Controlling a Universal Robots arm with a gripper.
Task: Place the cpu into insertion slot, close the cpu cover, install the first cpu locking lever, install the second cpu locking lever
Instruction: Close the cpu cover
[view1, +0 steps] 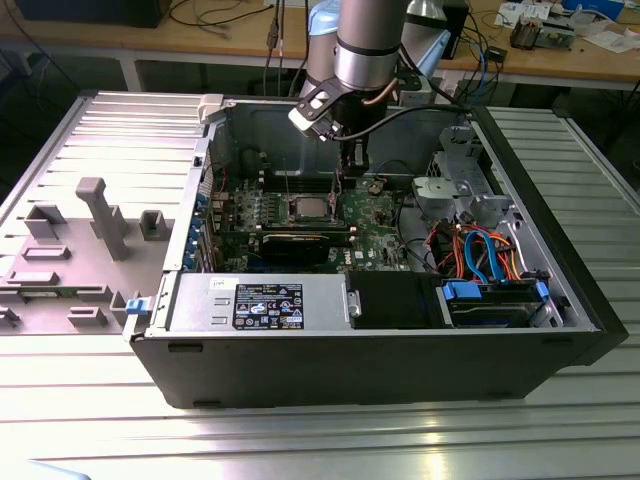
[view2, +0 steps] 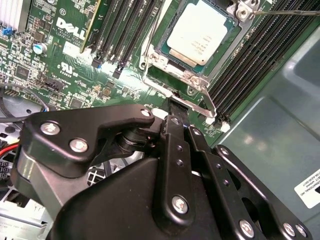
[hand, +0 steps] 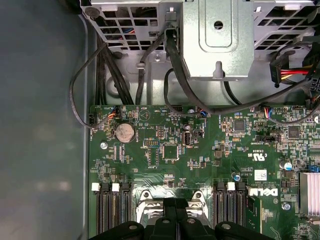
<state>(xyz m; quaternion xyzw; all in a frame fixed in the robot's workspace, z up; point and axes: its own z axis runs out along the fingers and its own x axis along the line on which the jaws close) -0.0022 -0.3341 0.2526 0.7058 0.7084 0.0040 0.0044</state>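
Observation:
The cpu lies flat with its silver top up, and the insertion slot's contact field is hidden beneath it. The cpu cover stands open, raised at the side of the socket near my gripper. One thin locking lever runs along the socket's near edge, and another wire lever stretches away past the far corner. My gripper is shut, its black tip resting at or just above the near lever. In the exterior view the gripper hangs inside the case, to the right of the cpu.
Black memory slots flank the socket on both sides. A coin battery, black cables and a metal drive cage lie beyond. The case wall stands close by. A long expansion card and power supply sit nearer the front.

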